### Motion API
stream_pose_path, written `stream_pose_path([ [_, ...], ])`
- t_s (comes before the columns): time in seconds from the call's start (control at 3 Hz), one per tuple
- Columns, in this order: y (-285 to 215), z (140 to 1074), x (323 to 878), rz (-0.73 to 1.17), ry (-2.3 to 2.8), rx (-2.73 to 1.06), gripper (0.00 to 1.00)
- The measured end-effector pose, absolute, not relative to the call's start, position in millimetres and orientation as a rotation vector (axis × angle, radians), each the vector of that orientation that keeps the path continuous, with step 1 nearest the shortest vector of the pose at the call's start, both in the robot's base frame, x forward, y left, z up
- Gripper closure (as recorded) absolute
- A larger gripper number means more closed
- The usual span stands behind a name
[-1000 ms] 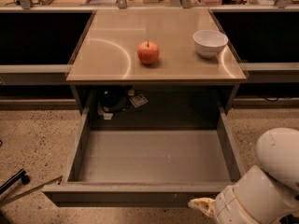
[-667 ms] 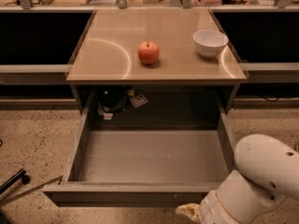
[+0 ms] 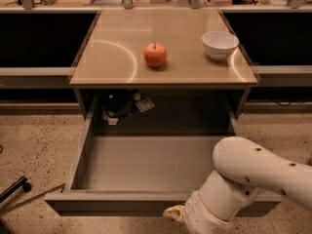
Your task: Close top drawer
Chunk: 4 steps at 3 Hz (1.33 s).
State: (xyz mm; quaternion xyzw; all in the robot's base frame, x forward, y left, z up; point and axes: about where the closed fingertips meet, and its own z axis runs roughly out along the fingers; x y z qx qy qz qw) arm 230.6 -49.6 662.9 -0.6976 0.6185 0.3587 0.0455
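The top drawer (image 3: 141, 162) is a wide, deep grey metal drawer pulled fully out from under the tan tabletop (image 3: 117, 57); its inside is bare. Its front panel (image 3: 112, 204) runs along the bottom of the view. My white arm (image 3: 253, 172) reaches in from the right and covers the drawer's front right corner. My gripper (image 3: 174, 213) is at the bottom, just in front of the front panel, right of its middle. Only a pale tip of it shows.
A red apple (image 3: 155, 54) and a white bowl (image 3: 220, 44) sit on the tabletop. A dark object and small tags (image 3: 119, 105) lie in the recess behind the drawer. A black leg with a wheel (image 3: 14, 189) lies on the speckled floor at left.
My arm has swung left across the drawer's front right corner, and the gripper has moved left along the front panel. The drawer has not moved.
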Motion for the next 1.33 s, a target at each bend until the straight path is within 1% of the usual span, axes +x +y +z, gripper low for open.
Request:
stream_pose_path([
  [0.33,-43,660,256,0.989,1.892,-2.152,0.0],
  [0.67,-51,658,281,0.886,1.936,-2.14,0.0],
  [1.0,-51,655,287,0.875,1.936,-2.146,0.0],
  [1.33,-59,647,310,0.856,1.954,-2.146,0.0],
])
